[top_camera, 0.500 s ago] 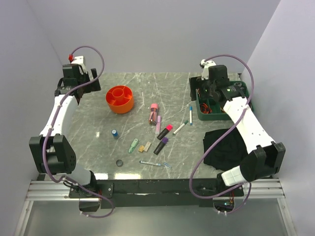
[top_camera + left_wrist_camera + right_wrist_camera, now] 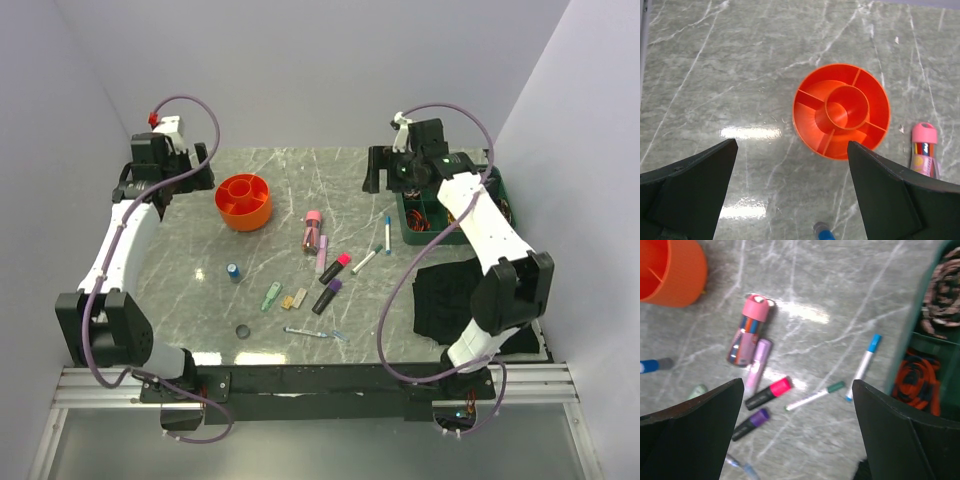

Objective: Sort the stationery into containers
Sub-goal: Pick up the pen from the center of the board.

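Clearance worry at right gripper: spread wide, empty, hanging over crowded stationery. Pink-capped marker, purple-capped marker and pale pink tube packed nearly touching. Likely to pinch two in one close, or flick a neighbour away. Round bodies on slick marble table, so prone to rolling. Blue-capped pen just beside green tray wall: finger strike possible. Left gripper equally wide, empty, left of orange pot; probably light, easy to shove.
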